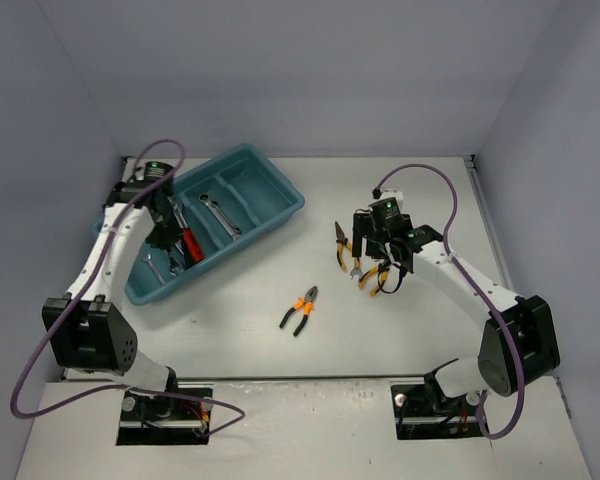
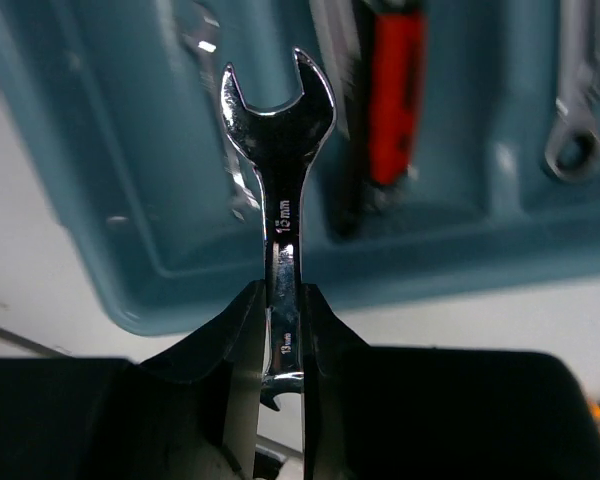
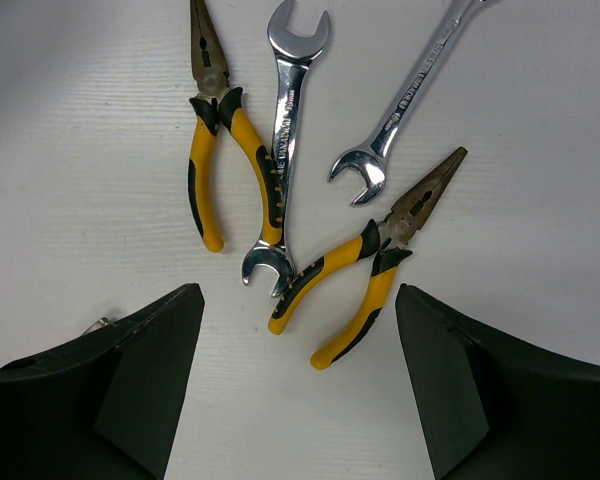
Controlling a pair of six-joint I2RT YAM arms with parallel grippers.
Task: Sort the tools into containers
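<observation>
My left gripper [image 2: 282,300] is shut on a silver open-end wrench [image 2: 280,180] and holds it above the near end of the teal tray [image 2: 460,240]. In the top view that gripper [image 1: 167,228] hangs over the tray [image 1: 280,215]. A red-handled wrench [image 2: 395,95] and silver wrenches [image 2: 575,110] lie in the compartments. My right gripper [image 3: 298,340] is open and empty above two yellow-and-black long-nose pliers [image 3: 212,150] [image 3: 365,280] and two silver wrenches [image 3: 285,140] [image 3: 410,100] on the table.
Orange-handled pliers [image 1: 300,310] lie alone on the table between the arms. Grey walls close the table at the back and both sides. The tray sits diagonally at the back left.
</observation>
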